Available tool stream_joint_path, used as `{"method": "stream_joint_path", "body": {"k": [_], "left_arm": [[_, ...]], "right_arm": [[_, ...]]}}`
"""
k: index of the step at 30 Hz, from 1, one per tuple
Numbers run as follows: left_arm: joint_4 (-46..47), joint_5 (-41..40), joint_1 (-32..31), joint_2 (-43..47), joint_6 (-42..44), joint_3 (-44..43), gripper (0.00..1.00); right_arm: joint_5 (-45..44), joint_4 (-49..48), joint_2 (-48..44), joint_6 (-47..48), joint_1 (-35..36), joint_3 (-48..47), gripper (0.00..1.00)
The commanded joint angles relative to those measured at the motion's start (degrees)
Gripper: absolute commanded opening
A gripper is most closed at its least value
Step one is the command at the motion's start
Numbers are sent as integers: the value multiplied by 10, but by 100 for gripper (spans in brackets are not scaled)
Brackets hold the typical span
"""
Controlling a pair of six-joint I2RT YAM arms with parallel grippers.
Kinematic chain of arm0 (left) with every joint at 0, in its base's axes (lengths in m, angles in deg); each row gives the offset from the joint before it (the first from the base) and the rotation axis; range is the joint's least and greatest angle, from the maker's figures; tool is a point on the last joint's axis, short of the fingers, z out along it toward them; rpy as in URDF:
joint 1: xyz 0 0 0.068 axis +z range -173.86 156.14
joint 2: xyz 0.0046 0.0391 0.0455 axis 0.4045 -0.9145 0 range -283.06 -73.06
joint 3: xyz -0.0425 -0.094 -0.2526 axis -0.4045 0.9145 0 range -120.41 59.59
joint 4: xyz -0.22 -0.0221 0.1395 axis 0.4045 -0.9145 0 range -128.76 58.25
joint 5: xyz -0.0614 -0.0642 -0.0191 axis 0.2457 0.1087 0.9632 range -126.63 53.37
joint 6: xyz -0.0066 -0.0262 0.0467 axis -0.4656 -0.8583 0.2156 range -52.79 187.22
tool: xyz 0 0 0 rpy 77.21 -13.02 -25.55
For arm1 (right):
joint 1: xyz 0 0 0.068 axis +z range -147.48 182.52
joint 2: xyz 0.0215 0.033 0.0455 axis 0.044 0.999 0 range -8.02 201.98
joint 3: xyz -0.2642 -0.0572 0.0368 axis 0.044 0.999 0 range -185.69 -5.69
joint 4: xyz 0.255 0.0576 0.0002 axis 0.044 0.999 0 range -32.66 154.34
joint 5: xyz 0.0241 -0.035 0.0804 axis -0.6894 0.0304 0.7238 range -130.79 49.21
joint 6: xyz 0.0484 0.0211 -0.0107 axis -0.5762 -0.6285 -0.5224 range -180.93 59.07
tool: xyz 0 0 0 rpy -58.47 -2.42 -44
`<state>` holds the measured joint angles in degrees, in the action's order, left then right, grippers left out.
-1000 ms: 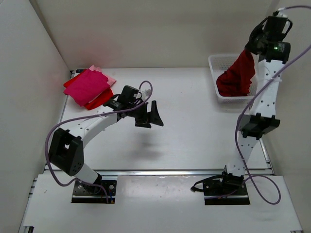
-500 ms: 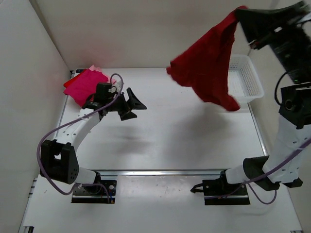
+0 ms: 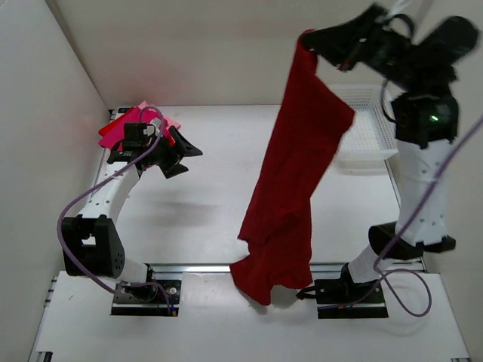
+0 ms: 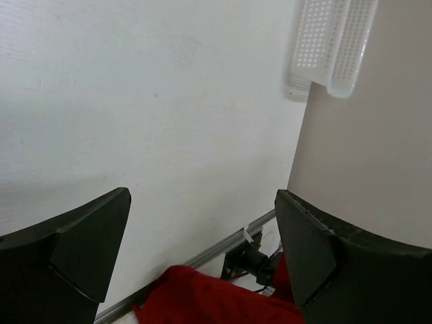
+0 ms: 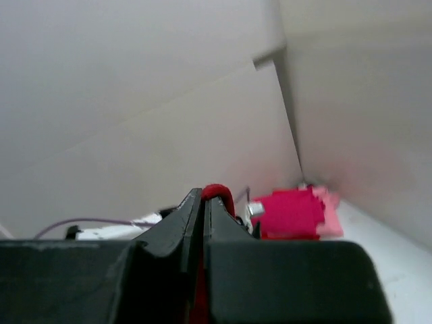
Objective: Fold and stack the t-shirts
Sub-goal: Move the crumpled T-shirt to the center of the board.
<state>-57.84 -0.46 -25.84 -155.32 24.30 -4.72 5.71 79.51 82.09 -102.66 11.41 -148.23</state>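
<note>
A dark red t-shirt [image 3: 290, 181] hangs in a long drape from my right gripper [image 3: 311, 39], which is shut on its top edge high above the table's middle. A red fold [image 5: 221, 194] pokes out between the closed fingers in the right wrist view. The shirt's lower end [image 4: 202, 297] shows in the left wrist view. A stack of folded t-shirts, magenta [image 3: 119, 128] on top with pink [image 3: 170, 121] and red under it, lies at the far left corner [image 5: 293, 212]. My left gripper [image 3: 179, 154] stands open and empty just right of that stack.
A white lattice basket [image 3: 371, 136] sits at the far right of the table, partly behind the hanging shirt; it also shows as the basket [image 4: 334, 44] in the left wrist view. Walls enclose the table at the back and left.
The right arm has swung the dark red shirt out of the basket and leftward over the table, so it now hangs full length. The left arm has drawn back toward the stack.
</note>
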Motion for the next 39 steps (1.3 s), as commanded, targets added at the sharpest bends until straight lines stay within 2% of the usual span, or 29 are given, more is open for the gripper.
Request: {"method": "stream_joint_path", "body": {"k": [1,3,6,8,12,15,17,19,24,29,30,31,32,33,34,36,37,38,39], "left_arm": [[-19,-28,-21,18,34,-5,99],[-53,-57,-42,18,56,-23,99],[-56,-72,-84,24,66,-19,99],[-32,-70,-123,44,55,29,99],[30,-70,-131,90,40,124,99],[-8,-136,-145,98,85,113,99],[-19,-167,-181,85,111,98,99],[0,-187,-198,72,117,98,99],[38,-139,-149,19,91,146,98],[72,-147,-148,3,77,153,99],[73,-145,-158,-9,75,147,87],[71,-145,-168,-23,75,145,67],[51,-154,-175,-32,80,134,19],[42,-159,-180,-40,80,126,3],[38,-158,-193,-43,86,125,0],[21,-158,-203,-38,95,130,2],[9,-158,-217,-32,100,142,8],[-1,-157,-224,-20,101,144,23],[-3,-158,-228,-18,101,160,32]], "right_arm": [[-114,159,78,122,53,6,0],[-168,233,130,155,73,-22,0],[-197,303,259,151,62,-184,0],[-191,289,279,132,37,-154,0],[-226,318,313,142,28,-187,0],[-215,334,312,148,21,-189,0],[-210,343,308,163,20,-191,0],[-231,367,310,179,28,-193,0],[-173,351,345,141,-9,-190,0],[-203,360,308,174,5,-189,0],[-197,368,306,176,3,-192,0],[-195,372,306,177,1,-190,0],[-192,380,307,179,-4,-193,0],[-194,385,311,179,-1,-193,0],[-192,382,316,173,0,-188,0],[-183,369,322,159,-5,-187,0],[-185,363,330,157,-2,-192,0],[-186,353,336,153,1,-191,0],[-186,348,339,148,-1,-187,0]]}}
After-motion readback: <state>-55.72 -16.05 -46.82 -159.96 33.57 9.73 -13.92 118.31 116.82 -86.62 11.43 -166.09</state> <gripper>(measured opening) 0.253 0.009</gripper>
